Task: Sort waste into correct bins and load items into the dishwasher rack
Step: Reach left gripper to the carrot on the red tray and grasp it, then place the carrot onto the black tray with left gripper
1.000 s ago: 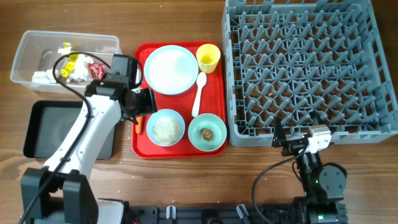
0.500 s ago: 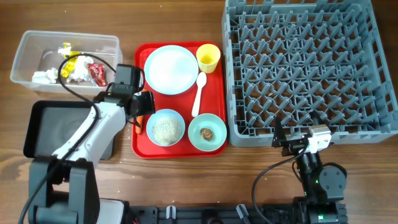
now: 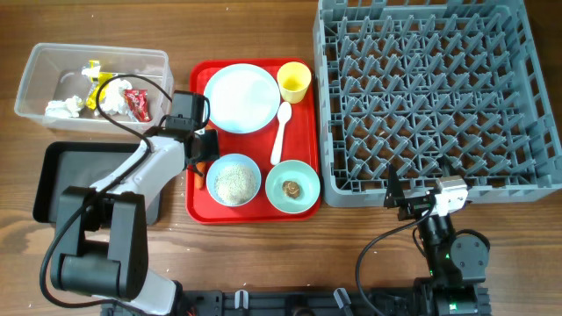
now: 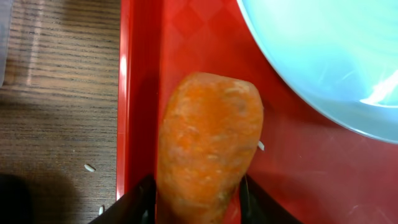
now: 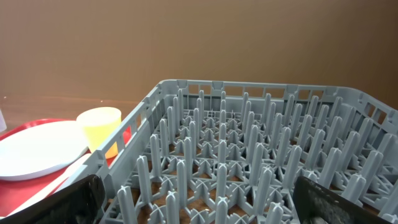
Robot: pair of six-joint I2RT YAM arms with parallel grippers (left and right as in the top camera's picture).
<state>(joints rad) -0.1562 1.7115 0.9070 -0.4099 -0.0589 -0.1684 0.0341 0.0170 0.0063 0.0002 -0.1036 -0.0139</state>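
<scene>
The left gripper stands with its two fingers against both sides of the carrot, closing on it around its middle, while the carrot lies on the floor of the red serving tray, directly ahead of the fingers. I think the main danger is the grip itself: the carrot is round and smooth, and it is taken only around its middle, so on the lift a free end may swing down or the whole piece may slide out forward. A second danger is on the left of the gripper, where the tray's raised rim runs just beside the left finger; if this finger catches the rim, the tray may be dragged and the bowls on it disturbed. Ahead and to the right, the pale-blue plate is near the carrot's far end, so a push forward could knock it. The carrot could also go in the wrong bin: the black tray is behind and left of the gripper, the clear tub with wrappers ahead and left. The left arm reaches from its base forward and rightward, across the black tray's corner, with the wrist bent steeply down over the red tray's left edge. The right gripper is spread wide and empty, well above the table at the dishwasher rack's front edge.
</scene>
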